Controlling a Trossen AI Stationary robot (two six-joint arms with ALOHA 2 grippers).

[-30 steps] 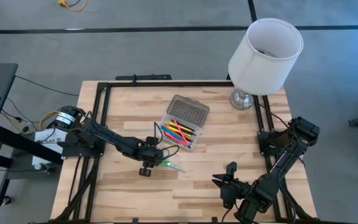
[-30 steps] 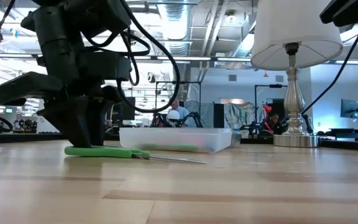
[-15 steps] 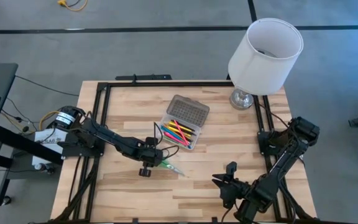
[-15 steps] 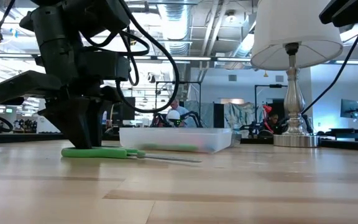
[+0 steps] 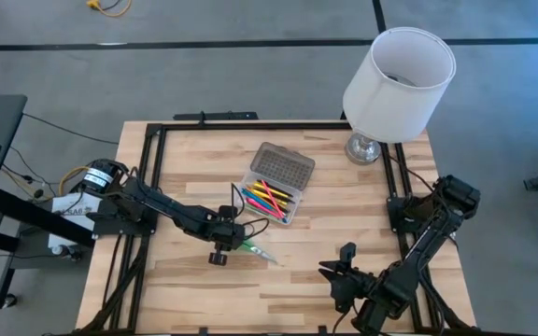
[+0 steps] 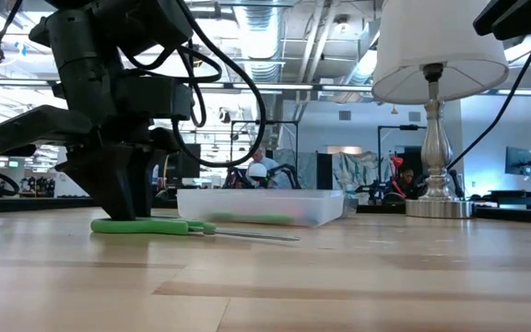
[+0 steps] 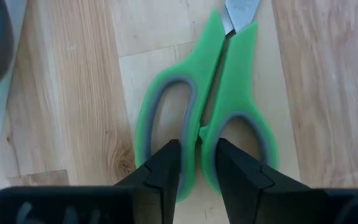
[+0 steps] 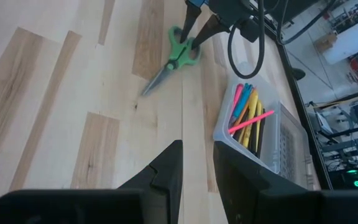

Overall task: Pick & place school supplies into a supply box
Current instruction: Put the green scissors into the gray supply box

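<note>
Green-handled scissors (image 7: 229,74) lie flat on the wooden table near its middle, blades (image 5: 267,254) pointing toward the right and near side. My left gripper (image 5: 239,243) stands over their handles, shut on them. The clear supply box (image 5: 271,194) sits just beyond, its grey dotted lid (image 5: 286,166) hinged open and several coloured pens and pencils (image 8: 248,111) inside. My right gripper (image 5: 336,277) hangs open above the table's near right part and holds nothing. My left gripper (image 7: 199,165) has one finger (image 7: 166,171) down in each finger hole of the scissors' handles. It pinches the two inner bars of the loops (image 7: 199,134) between the fingers. The fingers come steeply from above. The scissors lie flat on the table (image 6: 155,226).
A table lamp with a white shade (image 5: 398,75) stands at the far right corner. A black frame (image 5: 152,187) runs along the table's edges. Bare wood lies between the scissors and my right gripper.
The scissors have slid a little along the table under my left gripper and still lie flat. My right arm has kept still.
</note>
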